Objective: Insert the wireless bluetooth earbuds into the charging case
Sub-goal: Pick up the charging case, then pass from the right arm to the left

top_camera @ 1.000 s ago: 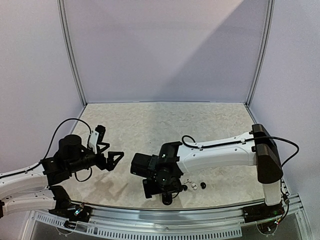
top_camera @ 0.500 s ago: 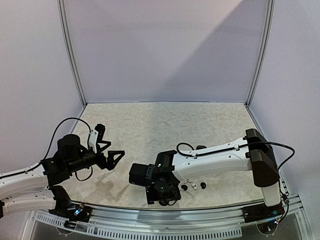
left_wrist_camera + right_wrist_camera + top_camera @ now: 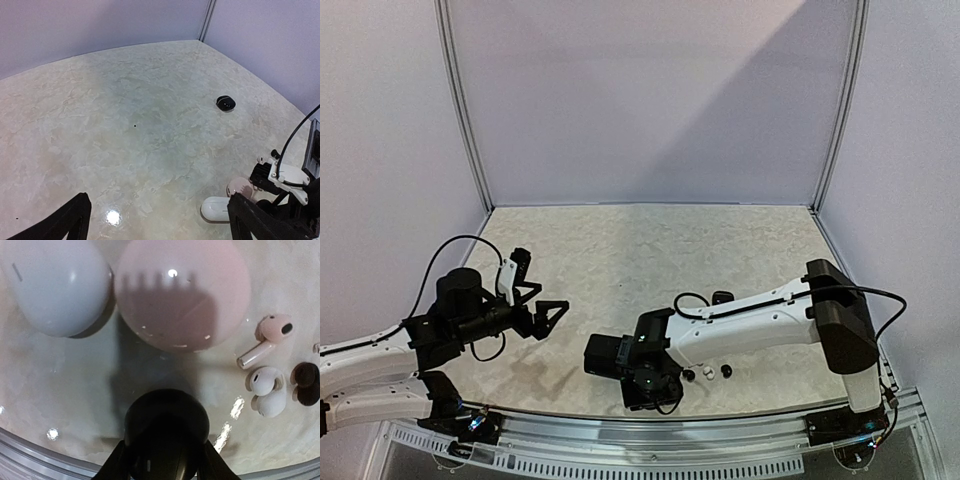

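In the right wrist view my right gripper (image 3: 165, 462) is shut on a black oval charging case (image 3: 166, 427), a finger pressed against each side of it. Beyond it lie a white case (image 3: 57, 285) and a pink case (image 3: 182, 290). The earbuds lie loose to the right: a pink one (image 3: 274, 330), two white ones (image 3: 265, 382) and a black pair (image 3: 305, 382). From above, white and black earbuds (image 3: 705, 374) show beside the right gripper (image 3: 652, 388). My left gripper (image 3: 160, 225) hangs open over bare table, left of the cases.
Another small black case (image 3: 225, 103) sits alone further back on the marble-patterned table (image 3: 125, 115). The table's metal front rail (image 3: 650, 425) runs just in front of the right gripper. Walls enclose the back and both sides.
The right jaws have narrowed onto the black case, and the right wrist has shifted slightly towards the front rail. The left arm has stayed where it was, open.
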`<state>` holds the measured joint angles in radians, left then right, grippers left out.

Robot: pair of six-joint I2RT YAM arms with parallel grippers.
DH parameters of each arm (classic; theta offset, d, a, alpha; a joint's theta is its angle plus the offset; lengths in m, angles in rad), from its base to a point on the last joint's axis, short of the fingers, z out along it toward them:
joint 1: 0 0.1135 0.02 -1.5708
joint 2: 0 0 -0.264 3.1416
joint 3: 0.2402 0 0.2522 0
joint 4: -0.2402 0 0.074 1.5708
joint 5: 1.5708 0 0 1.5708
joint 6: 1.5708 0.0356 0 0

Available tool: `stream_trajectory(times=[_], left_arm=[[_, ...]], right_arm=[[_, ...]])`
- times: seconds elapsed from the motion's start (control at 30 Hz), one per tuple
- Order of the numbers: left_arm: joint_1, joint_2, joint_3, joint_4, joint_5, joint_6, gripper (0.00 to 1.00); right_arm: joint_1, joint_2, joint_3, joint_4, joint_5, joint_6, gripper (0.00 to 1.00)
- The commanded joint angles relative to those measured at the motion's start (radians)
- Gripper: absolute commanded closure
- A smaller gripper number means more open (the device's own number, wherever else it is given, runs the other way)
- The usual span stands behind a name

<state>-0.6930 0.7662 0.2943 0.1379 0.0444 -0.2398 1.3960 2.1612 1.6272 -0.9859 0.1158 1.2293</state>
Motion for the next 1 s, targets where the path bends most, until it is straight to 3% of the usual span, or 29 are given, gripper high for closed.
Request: stream_trajectory(times=[0.0, 0.1, 0.2, 0.33, 0.37, 0.57, 0.7, 0.97], left_arm=[[0.018, -0.008, 0.002, -0.008, 0.058, -0.006, 0.06], [0.019, -0.036, 0.047, -0.074, 0.109, -0.017, 0.1], [0.026, -0.054, 0.145, -0.195, 0.176, -0.051, 0.14], [0.03, -0.056, 0.268, -0.3, 0.36, -0.075, 0.23], [0.03, -0.052, 0.291, -0.296, 0.428, -0.073, 0.23], [0.035, 0.006, 0.468, -0.359, 0.68, -0.036, 0.19], [0.052, 0.043, 0.557, -0.377, 0.746, -0.064, 0.11], [0.093, 0.075, 0.595, -0.387, 0.765, -0.161, 0.25]], right_arm=[[0.004, -0.007, -0.034, 0.017, 0.059, -0.045, 0.71], [0.004, -0.041, -0.022, -0.025, 0.136, -0.116, 0.78], [0.014, -0.107, 0.029, -0.061, 0.307, -0.281, 0.82], [0.048, -0.221, 0.078, 0.039, 0.573, -0.631, 0.86], [0.05, -0.248, 0.082, 0.092, 0.596, -0.785, 0.87], [0.051, -0.324, 0.089, 0.448, 0.634, -1.458, 0.89], [0.052, -0.329, 0.117, 0.62, 0.599, -1.733, 0.88], [0.06, -0.269, 0.259, 0.648, 0.57, -1.876, 0.88]])
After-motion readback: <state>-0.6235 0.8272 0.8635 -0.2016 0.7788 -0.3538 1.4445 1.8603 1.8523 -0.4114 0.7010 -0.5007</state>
